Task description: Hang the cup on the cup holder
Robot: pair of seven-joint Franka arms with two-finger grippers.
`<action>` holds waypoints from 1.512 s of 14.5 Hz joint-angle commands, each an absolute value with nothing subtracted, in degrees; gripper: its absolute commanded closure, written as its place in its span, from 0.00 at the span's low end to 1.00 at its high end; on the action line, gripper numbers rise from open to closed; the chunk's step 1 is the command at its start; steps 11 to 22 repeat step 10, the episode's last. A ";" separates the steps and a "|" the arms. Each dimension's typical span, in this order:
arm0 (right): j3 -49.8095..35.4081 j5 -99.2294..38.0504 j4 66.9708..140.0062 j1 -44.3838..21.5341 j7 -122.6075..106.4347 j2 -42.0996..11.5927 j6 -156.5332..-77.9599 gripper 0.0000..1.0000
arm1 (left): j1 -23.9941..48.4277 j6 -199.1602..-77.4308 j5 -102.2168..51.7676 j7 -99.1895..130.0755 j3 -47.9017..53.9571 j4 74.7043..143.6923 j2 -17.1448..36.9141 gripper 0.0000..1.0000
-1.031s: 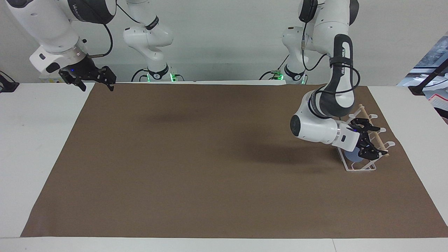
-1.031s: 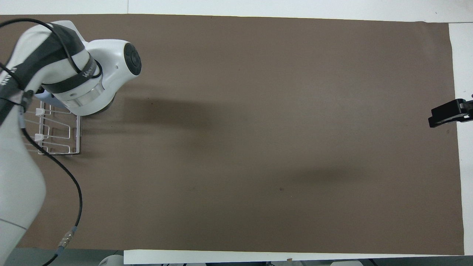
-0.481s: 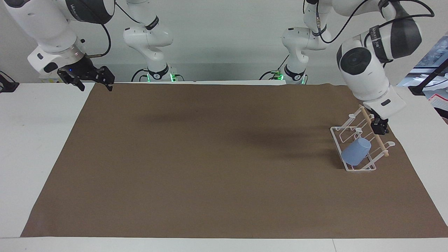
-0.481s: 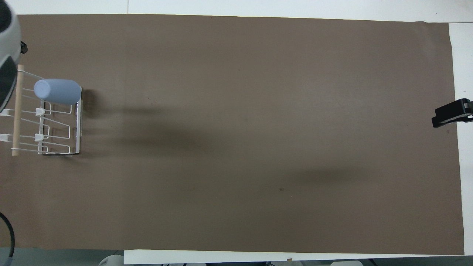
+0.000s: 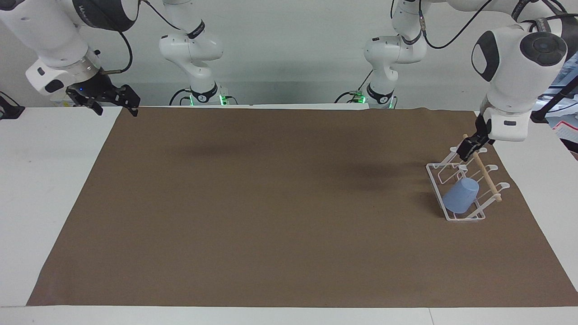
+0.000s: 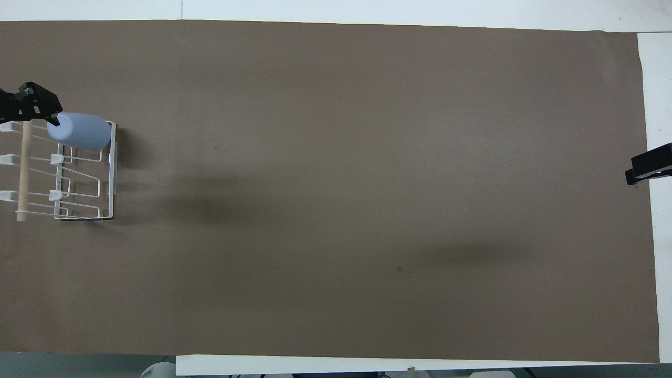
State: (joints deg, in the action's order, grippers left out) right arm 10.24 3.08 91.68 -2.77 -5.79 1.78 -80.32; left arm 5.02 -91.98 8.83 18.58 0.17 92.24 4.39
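Observation:
The light-blue cup (image 5: 460, 195) (image 6: 81, 131) hangs upside down and slanted on a prong of the white wire cup holder (image 5: 433, 178) (image 6: 111, 173), at the holder's end farther from the robots. The holder stands on the brown mat at the left arm's end of the table. My left gripper (image 5: 467, 149) (image 6: 31, 102) is up in the air over the holder's wooden dowel, apart from the cup and holding nothing. My right gripper (image 5: 108, 97) (image 6: 648, 168) is open and empty, and waits over the mat's edge at the right arm's end.
The brown mat (image 5: 271, 203) covers most of the white table (image 5: 45, 180). The holder's other prongs are bare.
The left arm has lifted off the cup and drawn back up over the dowel; the cup stays on the prong. The right gripper has shifted slightly outward.

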 commanded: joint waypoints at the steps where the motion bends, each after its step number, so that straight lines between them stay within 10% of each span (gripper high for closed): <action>1: 10.11 2.99 92.90 -2.64 -6.15 2.99 -79.98 0.00 | 4.48 -85.72 6.16 5.84 0.18 89.84 2.99 0.00; 22: 10.11 2.99 92.90 -2.64 -6.15 2.99 -79.98 0.00 | 0.97 -83.67 -1.76 -0.97 0.26 86.40 3.52 0.00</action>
